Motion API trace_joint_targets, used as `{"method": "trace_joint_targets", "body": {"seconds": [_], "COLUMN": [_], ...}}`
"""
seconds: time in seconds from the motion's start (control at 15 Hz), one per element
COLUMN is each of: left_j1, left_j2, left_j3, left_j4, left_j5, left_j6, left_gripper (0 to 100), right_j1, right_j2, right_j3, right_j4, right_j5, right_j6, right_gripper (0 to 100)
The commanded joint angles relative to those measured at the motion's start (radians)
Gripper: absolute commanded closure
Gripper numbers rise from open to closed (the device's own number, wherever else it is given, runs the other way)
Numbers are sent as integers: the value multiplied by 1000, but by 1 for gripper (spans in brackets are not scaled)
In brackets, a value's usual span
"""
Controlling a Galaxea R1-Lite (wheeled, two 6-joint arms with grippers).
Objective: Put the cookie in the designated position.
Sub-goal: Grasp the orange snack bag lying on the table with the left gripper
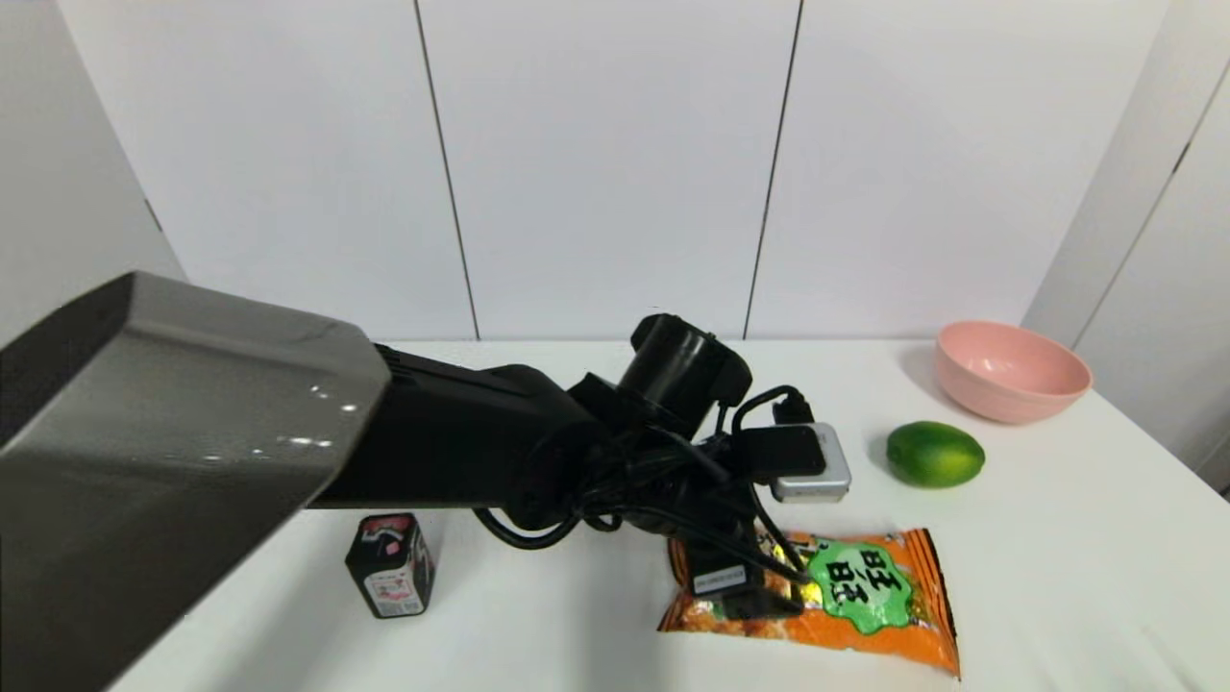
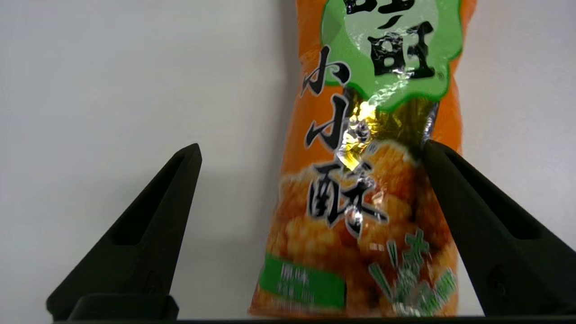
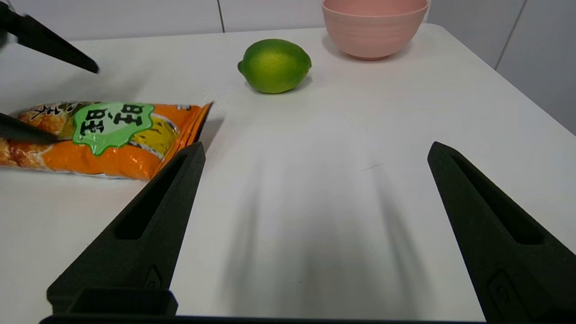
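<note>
A small black carton with a red and white label [image 1: 390,564] is seen standing upright at the left of the white bench [image 1: 1076,567], near its front edge. To its right, the robot's left arm is stretched across the middle of the bench, and the left claw [image 2: 310,153] is held low over the cookie, a long orange foil snack bag with a green badge bearing black characters [image 1: 846,601]. The claw is spread wide: 1 black finger [image 2: 148,225] is seen over bare bench beside the bag, while the other finger [image 2: 486,225] lies at the bag's opposite long edge, so the bag sits off-centre between the 2 and is not gripped. The bag lies flat on the bench near the front edge, right of centre, its length running left to right. The small flat grey rounded-square box [image 1: 826,476] is part of the left wrist. Farther right, a round green lime [image 1: 935,454] rests on the bench, and behind it to the right a pink bowl [image 1: 1011,370] stands near the back edge. The right claw [image 3: 315,150] is held over bare bench to the right of the bag, its fingers set wide apart and holding nothing.
</note>
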Motion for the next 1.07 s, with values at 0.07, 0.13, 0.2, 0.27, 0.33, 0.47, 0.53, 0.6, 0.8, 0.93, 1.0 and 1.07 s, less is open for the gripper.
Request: {"method": "trace_joint_targets", "body": {"seconds": [0.07,0.13,0.2,0.27,0.33,0.47,0.53,0.6,0.8,0.93,1.0,1.07], "left_j1": [-20,-21,-23,-28,-32,-38,-38,-40,-40,-40,-38,-38], "left_j2": [115,129,141,150,158,164,164,164,135,99,76,43], "left_j3": [-74,-81,-85,-85,-85,-87,-85,-84,-84,-84,-84,-84], "left_j4": [2,2,3,3,5,5,6,9,83,152,178,210], "left_j5": [-4,-4,-4,-4,-4,-4,-4,-4,-4,-4,-4,-4], "left_j6": [4,2,2,2,-1,-4,-1,-1,1,-1,-4,-7], "left_gripper": [0,0,0,100,100,100,100,100,100,100,100,100], "right_j1": [0,-1,0,-1,-1,0,0,0,0,0,0,0], "right_j2": [0,0,0,0,0,0,0,0,0,0,0,0], "right_j3": [2,2,2,2,2,2,2,2,2,2,2,2], "right_j4": [-1,-1,-1,-1,-1,-1,-1,1,-1,-1,-1,-1], "right_j5": [0,0,0,0,0,0,0,0,0,0,0,0], "right_j6": [0,0,0,0,0,0,0,0,0,0,0,0], "right_gripper": [0,0,0,0,0,0,0,0,0,0,0,0]}}
